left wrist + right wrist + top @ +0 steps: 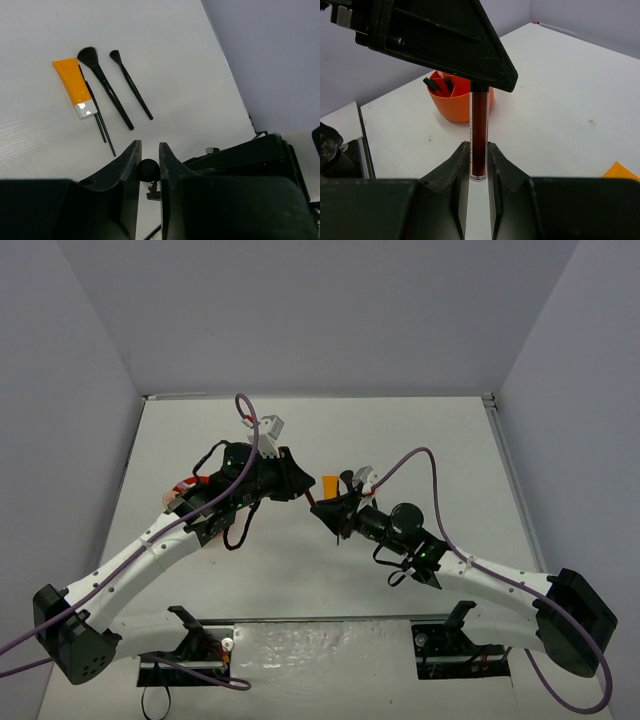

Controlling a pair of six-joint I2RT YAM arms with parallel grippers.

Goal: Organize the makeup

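A clear lip-gloss tube (pixel 479 135) of dark red liquid with a black cap (pixel 149 170) hangs between both grippers above the table's middle. My left gripper (pixel 149 167) is shut on the cap; in the top view it (pixel 300 486) meets my right gripper (pixel 322 508). My right gripper (pixel 479 152) is shut on the tube's lower end. On the table lie an orange-white tube (pixel 76 86), two black brushes (pixel 106 90) (pixel 131 84) and two thin black pencils (pixel 100 117). The orange tube's corner also shows in the right wrist view (pixel 620 171).
A round orange tub (pixel 462 102) holding black stick-like items stands on the table behind the gloss tube; in the top view it (pixel 185 487) is mostly hidden under the left arm. Grey walls enclose the white table (pixel 420 440) on three sides.
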